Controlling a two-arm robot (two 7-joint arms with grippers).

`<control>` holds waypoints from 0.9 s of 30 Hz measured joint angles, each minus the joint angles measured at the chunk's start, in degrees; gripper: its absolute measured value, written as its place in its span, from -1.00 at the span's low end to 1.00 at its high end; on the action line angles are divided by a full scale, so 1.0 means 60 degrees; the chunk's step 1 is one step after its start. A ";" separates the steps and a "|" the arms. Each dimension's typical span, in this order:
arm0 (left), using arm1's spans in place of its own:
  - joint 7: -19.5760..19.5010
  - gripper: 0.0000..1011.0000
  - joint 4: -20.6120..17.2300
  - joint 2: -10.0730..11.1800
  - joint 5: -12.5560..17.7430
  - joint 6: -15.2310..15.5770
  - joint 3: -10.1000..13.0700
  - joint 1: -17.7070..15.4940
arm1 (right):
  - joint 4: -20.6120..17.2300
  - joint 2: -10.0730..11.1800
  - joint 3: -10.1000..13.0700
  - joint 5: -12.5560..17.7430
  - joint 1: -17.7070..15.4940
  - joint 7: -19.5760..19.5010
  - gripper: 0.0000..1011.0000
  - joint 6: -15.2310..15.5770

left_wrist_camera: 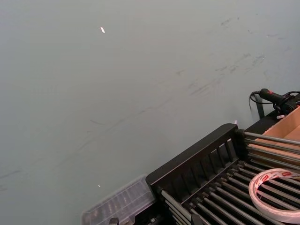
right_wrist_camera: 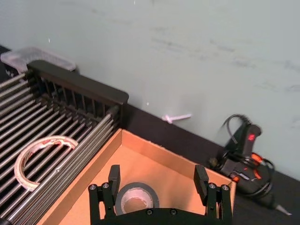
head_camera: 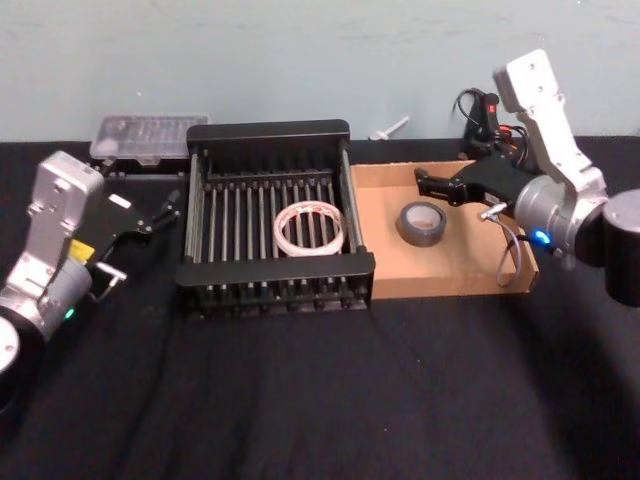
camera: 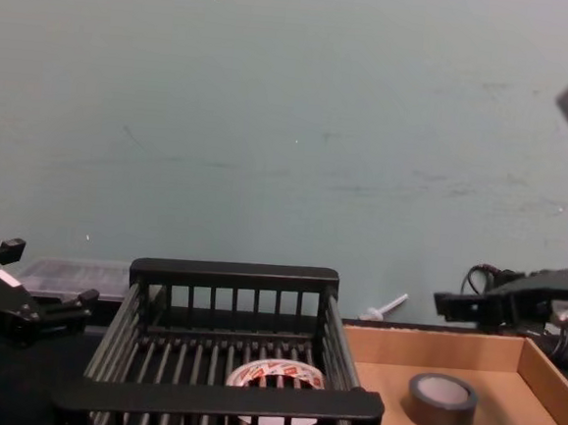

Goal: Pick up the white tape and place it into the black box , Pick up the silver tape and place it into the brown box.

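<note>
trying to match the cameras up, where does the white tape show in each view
Head view: white tape flat in the black box, right of centre.
Left wrist view: at the lower right corner, on the bars.
Right wrist view: at the left edge.
Chest view: low centre, behind the near rim.
Shared landmark: the black box's barred wall.

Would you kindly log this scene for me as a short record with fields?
white tape: flat on the black box's bars
black box: centre of the table
silver tape: flat in the brown box
brown box: against the black box's right side
left hand: empty, left of the black box
right hand: open, empty, above the silver tape
</note>
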 joint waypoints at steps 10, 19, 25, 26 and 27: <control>0.0000 0.98 0.0001 0.0000 -0.0001 0.0000 0.0000 0.0000 | -0.1073 0.0147 0.0630 -0.0050 -0.1539 -0.0445 0.98 -0.1593; 0.0000 0.98 0.0000 0.0000 0.0000 0.0000 0.0000 0.0000 | -0.1268 0.0217 0.0830 -0.0371 -0.2455 -0.0611 0.98 -0.2685; 0.0000 0.98 0.0000 0.0000 0.0000 0.0001 0.0000 0.0000 | -0.1091 0.0144 0.0925 -0.0529 -0.2539 -0.0649 0.98 -0.2765; 0.0001 0.98 0.0000 0.0000 0.0000 0.0000 0.0000 0.0000 | -0.1059 0.0129 0.0931 -0.0550 -0.2538 -0.0654 0.98 -0.2765; 0.0000 0.98 0.0000 0.0000 -0.0001 0.0000 0.0000 0.0000 | -0.1026 0.0111 0.0937 -0.0571 -0.2535 -0.0660 0.98 -0.2764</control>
